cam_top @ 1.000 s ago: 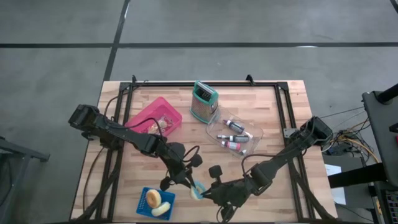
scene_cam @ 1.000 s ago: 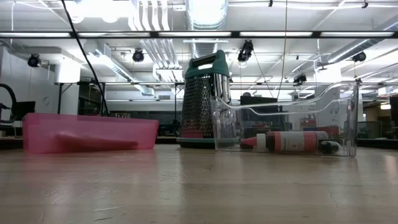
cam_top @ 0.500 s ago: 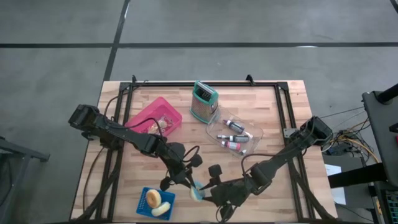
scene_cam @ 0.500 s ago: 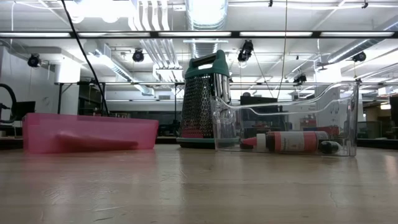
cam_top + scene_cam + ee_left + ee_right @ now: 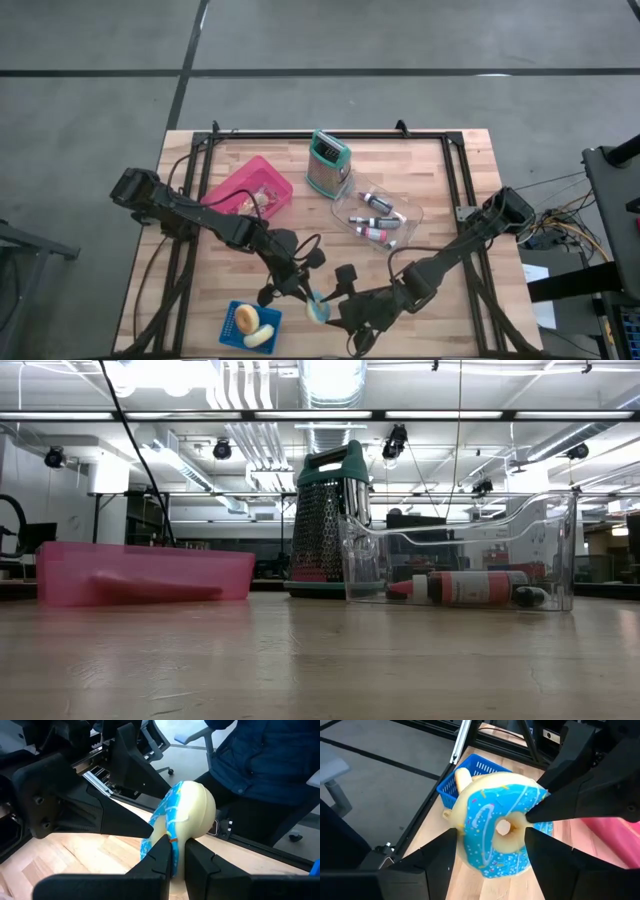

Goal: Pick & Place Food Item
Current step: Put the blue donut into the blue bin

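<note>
Doughnut: a blue-iced doughnut point(image 5: 496, 832) with sprinkles hung off the table near its front edge, just beside the blue basket point(image 5: 238, 311) at the front-left.
Left gripper: the left gripper point(image 5: 176, 851) was clamped on the doughnut's rim, its two dark fingers point(image 5: 161, 854) pinched close together on the edge of the ring.
Right gripper: the right gripper point(image 5: 489, 839) stood with its fingers apart, one on each side of the doughnut and clear of it.
Doughnut to hands: it sat between the two grippers, gripped by the left, flanked but not gripped by the right.
Basket contents: a plain ring doughnut point(image 5: 245, 319) and a pale piece of food point(image 5: 261, 337) already lay in the blue basket.
Risk, slip: the left grip took only a thin edge, so the doughnut could probably twist or drop if the arm swung.
Risk, collision: the two grippers were very close, and a careless retreat could knock the doughnut loose.
Risk, placement: the blue basket looked crowded, so the doughnut might land on its rim or roll onto the table point(image 5: 440, 190).
</note>
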{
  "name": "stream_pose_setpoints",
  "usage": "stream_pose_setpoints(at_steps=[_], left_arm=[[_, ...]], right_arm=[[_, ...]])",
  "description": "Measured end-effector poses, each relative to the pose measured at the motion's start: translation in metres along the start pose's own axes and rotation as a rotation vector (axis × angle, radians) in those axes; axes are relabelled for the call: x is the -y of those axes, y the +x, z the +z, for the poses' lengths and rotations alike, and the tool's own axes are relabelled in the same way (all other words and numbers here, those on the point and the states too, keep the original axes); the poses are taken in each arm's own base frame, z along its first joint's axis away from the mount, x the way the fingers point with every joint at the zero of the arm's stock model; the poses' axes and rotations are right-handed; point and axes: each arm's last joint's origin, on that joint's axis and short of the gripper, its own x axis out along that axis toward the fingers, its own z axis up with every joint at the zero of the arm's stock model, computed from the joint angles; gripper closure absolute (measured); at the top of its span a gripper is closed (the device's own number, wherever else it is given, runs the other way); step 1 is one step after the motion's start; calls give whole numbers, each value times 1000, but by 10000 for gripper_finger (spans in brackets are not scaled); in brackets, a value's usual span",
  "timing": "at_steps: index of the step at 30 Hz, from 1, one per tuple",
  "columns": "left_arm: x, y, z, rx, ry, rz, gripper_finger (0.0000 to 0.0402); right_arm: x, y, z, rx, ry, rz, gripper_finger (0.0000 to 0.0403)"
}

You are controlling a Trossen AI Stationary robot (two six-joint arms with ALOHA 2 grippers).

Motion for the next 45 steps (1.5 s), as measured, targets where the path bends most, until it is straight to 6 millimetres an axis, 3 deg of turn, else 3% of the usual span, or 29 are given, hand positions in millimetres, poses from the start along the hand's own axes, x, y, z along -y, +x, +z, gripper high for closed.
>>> stream_pose_setpoints(at_steps=[8, 22, 33, 40, 45], left_arm=[[0, 0, 0, 0, 0, 1, 365], [2, 0, -3, -28, -51, -16, 365], [16, -19, -11, -239, -428, -43, 365], [23, -49, 9, -208, -893, 6, 365], [27, -69, 24, -149, -1079, 39, 365]], right_arm=[[2, -5, -2, -43, -1, -1, 167], [17, -60, -6, -280, 223, -47, 167], [6, -62, -21, -371, 244, -65, 165], [8, -65, -27, -432, 185, -88, 160], [11, -68, -33, -482, 143, -143, 164]])
